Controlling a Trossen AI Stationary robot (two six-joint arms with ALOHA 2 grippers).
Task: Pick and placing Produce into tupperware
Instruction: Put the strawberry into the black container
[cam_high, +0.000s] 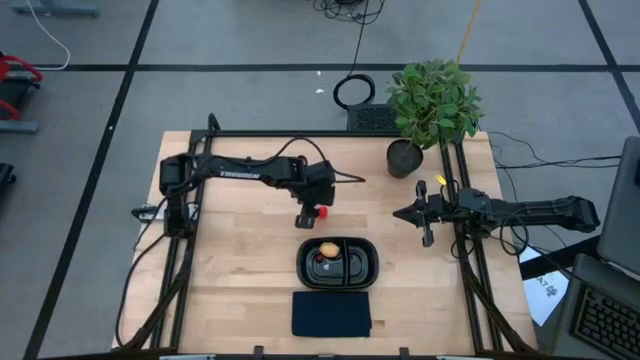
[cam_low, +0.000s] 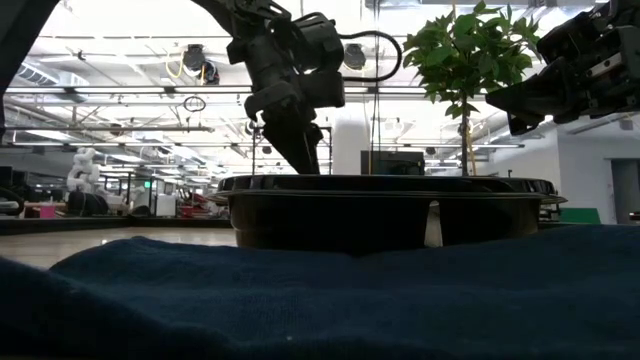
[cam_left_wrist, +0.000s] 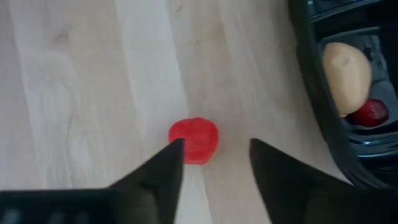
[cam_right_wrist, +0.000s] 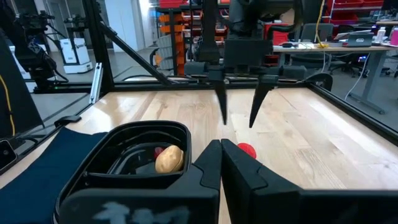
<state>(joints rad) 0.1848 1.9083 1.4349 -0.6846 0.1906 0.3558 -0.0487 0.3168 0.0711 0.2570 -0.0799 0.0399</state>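
The bright red ball lies on the bare wood, a little toward the far side of the black tupperware. My left gripper hovers open over it, pointing down, one finger on each side and touching nothing; the right wrist view shows the left gripper above the red ball. The tan-orange ball and the tiny dark red one sit together in one compartment of the tupperware. My right gripper waits shut above the table's right side.
A flat dark blue cloth lies at the near edge, just in front of the tupperware. A leafy potted plant stands at the far right corner. Bare wood spreads to the left of the red ball.
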